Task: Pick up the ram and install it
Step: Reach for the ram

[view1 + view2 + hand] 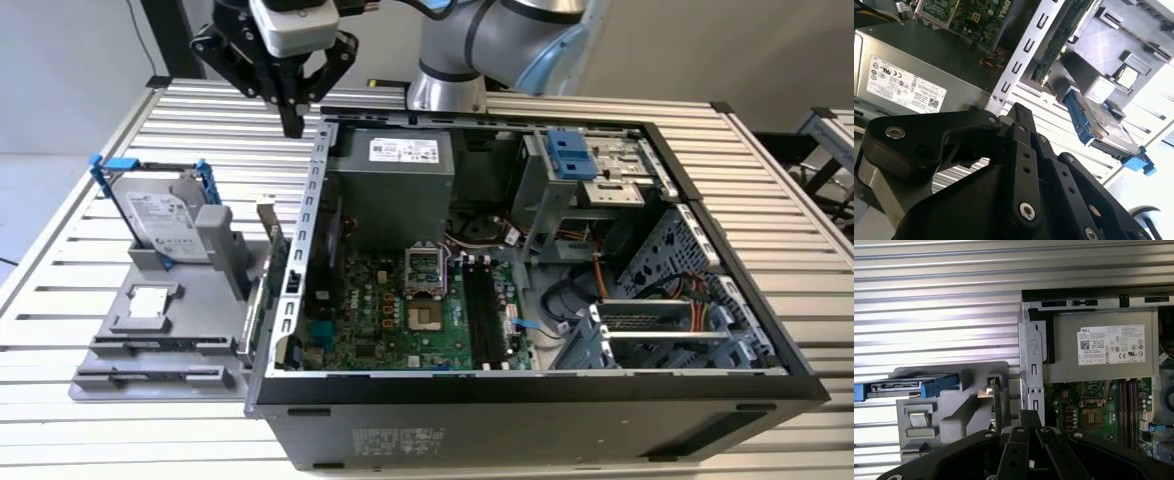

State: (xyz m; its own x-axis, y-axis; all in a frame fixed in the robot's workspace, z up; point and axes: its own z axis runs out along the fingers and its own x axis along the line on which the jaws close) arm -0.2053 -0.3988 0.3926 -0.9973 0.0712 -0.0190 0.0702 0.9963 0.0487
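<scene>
The ram (275, 246) is two thin dark sticks standing on edge in the two long slots at the front of a grey holder (160, 320), beside the open computer case. In the first wrist view the green expansion card is edge-on; in the second wrist view the card (1060, 44) runs long beside the case wall. My gripper (291, 124) hangs above the table near the case's rear corner on the exterior view's left, higher than the ram and apart from it. Its black fingers (1029, 421) are shut with nothing between them. The long black motherboard slots (481, 318) lie inside the case.
A silver hard drive in a blue bracket (163, 222) stands in the grey holder. The case's metal side wall (300, 250) rises right beside the expansion card. A power supply (394, 165) and drive cage (587, 170) fill the case's rear. The table (80, 200) is ribbed metal.
</scene>
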